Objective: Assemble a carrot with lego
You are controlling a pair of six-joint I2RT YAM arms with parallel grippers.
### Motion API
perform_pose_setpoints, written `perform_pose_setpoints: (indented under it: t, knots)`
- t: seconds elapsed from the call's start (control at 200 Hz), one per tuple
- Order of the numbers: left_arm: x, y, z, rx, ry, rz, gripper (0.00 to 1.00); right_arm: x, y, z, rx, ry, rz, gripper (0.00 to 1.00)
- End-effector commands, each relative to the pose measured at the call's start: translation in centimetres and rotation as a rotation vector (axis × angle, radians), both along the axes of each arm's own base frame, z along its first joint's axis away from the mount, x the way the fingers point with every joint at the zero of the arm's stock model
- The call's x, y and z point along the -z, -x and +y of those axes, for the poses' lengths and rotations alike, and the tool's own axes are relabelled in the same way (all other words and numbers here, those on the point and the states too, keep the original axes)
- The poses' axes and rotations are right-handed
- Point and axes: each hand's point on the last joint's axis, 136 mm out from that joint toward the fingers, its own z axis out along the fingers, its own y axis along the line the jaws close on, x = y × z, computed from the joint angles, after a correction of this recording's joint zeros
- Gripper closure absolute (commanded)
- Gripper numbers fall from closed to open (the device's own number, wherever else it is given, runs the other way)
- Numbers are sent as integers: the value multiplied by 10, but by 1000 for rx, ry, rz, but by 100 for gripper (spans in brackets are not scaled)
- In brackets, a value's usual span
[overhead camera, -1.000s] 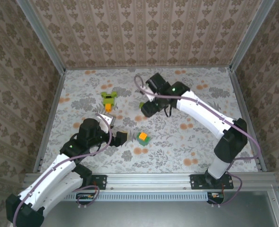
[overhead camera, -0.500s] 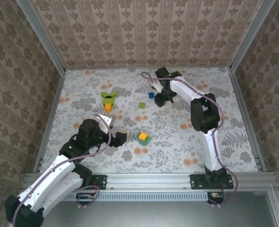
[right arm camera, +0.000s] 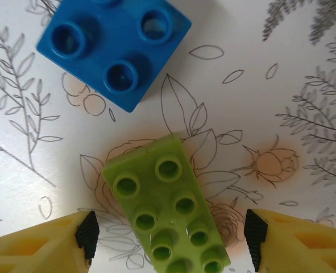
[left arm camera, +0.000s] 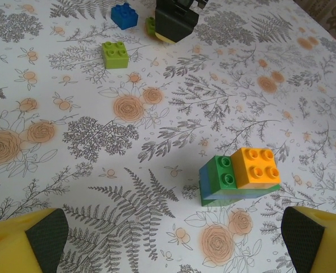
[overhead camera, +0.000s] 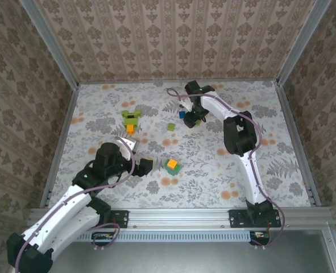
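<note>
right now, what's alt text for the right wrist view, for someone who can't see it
A long lime-green brick lies studs up on the floral table, between the open yellow fingers of the right gripper, neither finger touching it. A square blue brick sits just beyond it, toward the upper left, with a narrow gap between them.

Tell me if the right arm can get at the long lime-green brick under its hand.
Probably yes. The right hand hangs open with the long lime-green brick lying in its gap. The blue brick lies just beyond, outside the gap.
</note>
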Motion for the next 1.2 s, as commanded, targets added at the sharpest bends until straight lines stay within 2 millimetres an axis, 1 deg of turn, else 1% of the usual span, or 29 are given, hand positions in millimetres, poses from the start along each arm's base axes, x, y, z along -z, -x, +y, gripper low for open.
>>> perform_pose_setpoints:
  t: [0.0,0.145,0.295,0.4,0.495,0.605,0.69,0.755,0.815,0.91,1.025,1.095,1.195]
  knots:
    - [-13,-3,-2,7,-2,-41,0,-1,-2,-1,-20,-9,22,29]
    - [-12,-4,-1,4,-9,-41,0,4,-1,-2,-21,0,43,33]
    - [-13,-4,-1,2,-9,-41,0,12,6,-5,-24,10,82,47]
    - [-13,-4,-1,4,-8,-42,0,17,12,-6,-25,13,115,55]
    - [-13,-4,-1,5,-7,-42,0,20,18,-6,-11,12,136,60]
    - [-14,-3,-2,6,-5,-43,0,15,21,-2,22,-26,136,65]
    - [-14,-3,-1,7,-3,-44,0,3,24,3,69,-72,119,67]
    - [-14,-3,-1,6,-1,-44,0,-9,29,7,101,-103,102,69]
    - [-15,-2,-2,8,0,-44,0,-24,36,7,126,-110,72,69]
    - [-15,-2,-2,11,4,-44,0,-51,53,8,183,-117,34,70]
    - [-15,-2,-3,12,6,-43,0,-83,87,13,222,-169,19,69]
    - [-16,-2,-3,15,9,-43,0,-100,112,21,193,-194,10,68]
    - [-16,-2,-4,15,11,-43,0,-118,150,34,128,-186,4,67]
